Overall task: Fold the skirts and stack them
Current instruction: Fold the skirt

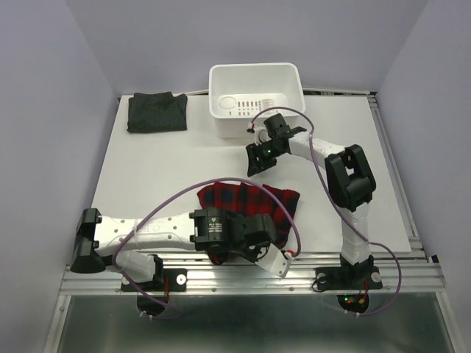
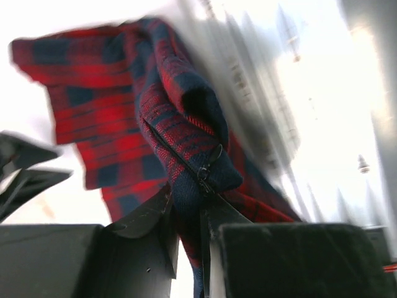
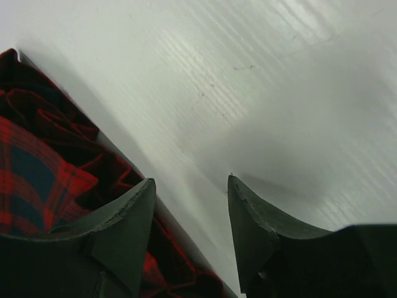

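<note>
The red-and-navy plaid skirt [image 1: 246,200] lies bunched on the near middle of the table. My left gripper [image 1: 254,248] is at its near edge. In the left wrist view this gripper [image 2: 189,208] is shut on a fold of the plaid skirt [image 2: 111,124], right below its zipper. The dark grey skirt [image 1: 156,112] lies folded at the back left. My right gripper [image 1: 255,163] hovers just beyond the plaid skirt's far edge. It [image 3: 191,181] is open over bare table with nothing between its fingers, and the plaid skirt [image 3: 37,180] shows to its left.
A white plastic tub [image 1: 283,73] stands at the back centre, just behind the right gripper. The right arm's base [image 1: 353,265] is at the near right, and purple cables loop over both arms. The table's metal rail [image 1: 221,283] runs along the near edge.
</note>
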You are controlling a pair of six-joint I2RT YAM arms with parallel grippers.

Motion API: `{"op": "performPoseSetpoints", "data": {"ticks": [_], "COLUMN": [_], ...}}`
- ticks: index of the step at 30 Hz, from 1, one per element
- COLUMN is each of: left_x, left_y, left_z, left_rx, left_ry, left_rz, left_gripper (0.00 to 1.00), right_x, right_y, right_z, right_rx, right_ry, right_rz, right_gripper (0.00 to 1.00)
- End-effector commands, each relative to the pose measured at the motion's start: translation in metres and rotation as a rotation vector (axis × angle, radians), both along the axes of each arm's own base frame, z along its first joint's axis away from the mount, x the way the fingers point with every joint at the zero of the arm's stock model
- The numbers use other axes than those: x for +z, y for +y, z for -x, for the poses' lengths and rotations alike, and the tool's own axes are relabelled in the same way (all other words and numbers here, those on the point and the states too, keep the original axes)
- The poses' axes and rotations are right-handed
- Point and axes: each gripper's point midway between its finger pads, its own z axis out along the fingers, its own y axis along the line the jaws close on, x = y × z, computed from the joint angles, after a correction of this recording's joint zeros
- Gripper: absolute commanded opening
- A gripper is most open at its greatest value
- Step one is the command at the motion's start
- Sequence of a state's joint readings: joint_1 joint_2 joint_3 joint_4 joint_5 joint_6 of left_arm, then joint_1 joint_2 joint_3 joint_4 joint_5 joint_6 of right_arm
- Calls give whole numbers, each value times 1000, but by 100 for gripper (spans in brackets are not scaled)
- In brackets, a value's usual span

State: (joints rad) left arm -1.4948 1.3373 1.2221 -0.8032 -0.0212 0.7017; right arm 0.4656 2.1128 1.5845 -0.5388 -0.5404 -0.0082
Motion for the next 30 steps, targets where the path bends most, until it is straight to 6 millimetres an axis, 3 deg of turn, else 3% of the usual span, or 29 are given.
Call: {"op": "performPoseSetpoints", "data": {"ticks": [1,3,7,10,16,23,30], "left_x": [39,49,52,54,42,39,28], "left_y": [-8,-11,-16,-23,-25,-33,-38], "left_z": [-49,-73,-102,-121,-143,-144,-165], "left_rx": [-38,-21,-54,-105,-206,-335,-386], "left_ry": [-238,-334,-435,-516,-599,-660,-761], "left_rz": [68,82,84,92,84,112,119], "left_gripper": [0,0,0,0,0,0,0], "right_x": [-2,-9,-8,-4,-4,-3,0], "right_y": [4,4,8,11,13,14,15], "right_z": [18,24,31,31,33,36,41], "right_rx": [62,68,77,78,85,93,100], "right_ry": [49,83,121,129,140,148,165], "right_rz": [-43,-51,-84,-103,-115,-127,-145], "right_gripper": [50,45,29,25,23,22,21]}}
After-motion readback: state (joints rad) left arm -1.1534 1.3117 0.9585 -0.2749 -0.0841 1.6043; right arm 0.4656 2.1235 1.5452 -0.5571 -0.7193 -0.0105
